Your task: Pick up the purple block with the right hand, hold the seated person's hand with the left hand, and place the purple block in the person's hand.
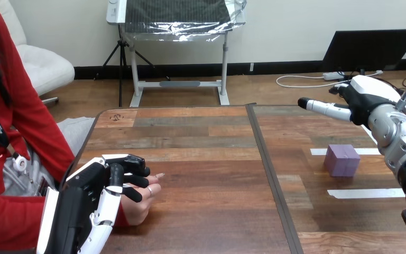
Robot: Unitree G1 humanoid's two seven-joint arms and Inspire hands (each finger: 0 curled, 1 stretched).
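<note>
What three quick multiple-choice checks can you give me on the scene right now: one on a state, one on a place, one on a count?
1. The left hand has its fingers:
A. straight, on bare wood
B. curled over the person's hand
C. round a cup

2. The purple block lies:
A. on the table, on its right half by the white tape strips
B. in the person's hand
C. under the left hand

3. How many blocks are on the table?
A. three
B. two
C. one

Answers:
1 B: the black fingers bend down over the person's hand at the table's left edge.
2 A: the block stands on the wood by the tape, with nothing holding it.
3 C: the purple block is the only one there.
</note>
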